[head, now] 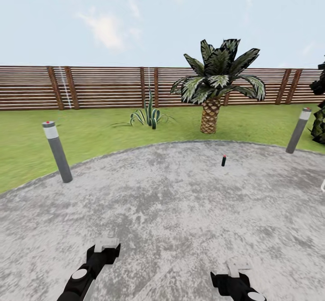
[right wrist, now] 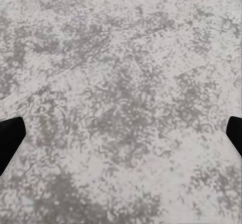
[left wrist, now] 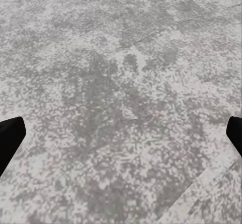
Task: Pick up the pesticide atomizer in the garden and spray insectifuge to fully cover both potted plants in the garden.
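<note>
Both grippers, left (head: pixel 104 245) and right (head: pixel 238 268), hang low over mottled grey paving (head: pixel 171 201), their black fingers (left wrist: pixel 10 136) spread wide with nothing between them. Wrist views show the speckled stone up close, faint seams crossing it. From the head view, the atomizer (head: pixel 223 160), a small dark upright bottle, stands well ahead on the slab's far part, right of centre. Beyond lie lawn (head: pixel 90 134), a spiky green plant (head: pixel 149 116), a scaly-trunked palm (head: pixel 212 89), two grey bollards (head: pixel 58 152) and a slatted wooden fence (head: pixel 104 86).
</note>
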### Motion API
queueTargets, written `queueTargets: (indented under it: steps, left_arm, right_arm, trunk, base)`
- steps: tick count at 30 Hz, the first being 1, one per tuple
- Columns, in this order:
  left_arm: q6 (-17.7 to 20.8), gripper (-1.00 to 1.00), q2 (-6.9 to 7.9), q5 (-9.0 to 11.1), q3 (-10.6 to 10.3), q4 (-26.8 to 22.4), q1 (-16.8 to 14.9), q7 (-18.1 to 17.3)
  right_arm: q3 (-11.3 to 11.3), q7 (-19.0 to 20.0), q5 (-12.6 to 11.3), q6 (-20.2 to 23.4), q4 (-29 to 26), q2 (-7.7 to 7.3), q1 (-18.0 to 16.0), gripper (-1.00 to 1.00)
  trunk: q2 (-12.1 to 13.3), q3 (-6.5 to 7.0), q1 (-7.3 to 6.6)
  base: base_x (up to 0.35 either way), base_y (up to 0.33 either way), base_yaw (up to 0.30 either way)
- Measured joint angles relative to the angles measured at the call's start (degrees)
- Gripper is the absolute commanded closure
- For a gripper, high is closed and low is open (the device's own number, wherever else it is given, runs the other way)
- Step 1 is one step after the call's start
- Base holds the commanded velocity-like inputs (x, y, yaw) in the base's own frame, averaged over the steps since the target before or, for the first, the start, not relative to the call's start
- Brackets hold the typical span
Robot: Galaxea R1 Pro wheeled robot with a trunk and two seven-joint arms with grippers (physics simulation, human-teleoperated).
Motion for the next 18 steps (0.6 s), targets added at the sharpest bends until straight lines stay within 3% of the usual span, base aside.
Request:
queueTargets:
  steps: [15, 18]
  left_arm:
    - [0.1, -1.00, 0.00, -0.2, 0.1, 0.0, 0.0, 0.1]
    - [0.1, -1.00, 0.00, -0.1, 0.1, 0.0, 0.0, 0.2]
  right_arm:
    - [0.0, -0.1, 0.0, 0.0, 0.0, -0.06, 0.0, -1.00]
    - [-0.1, -0.1, 0.0, 0.0, -2.1, -0.20, 0.0, -1.00]
  trunk:
    - [0.0, 0.00, 0.00]
    - [0.0, 0.00, 0.00]
  base:
    - [0.346, 0.000, 0.000]
    - [0.346, 0.000, 0.000]
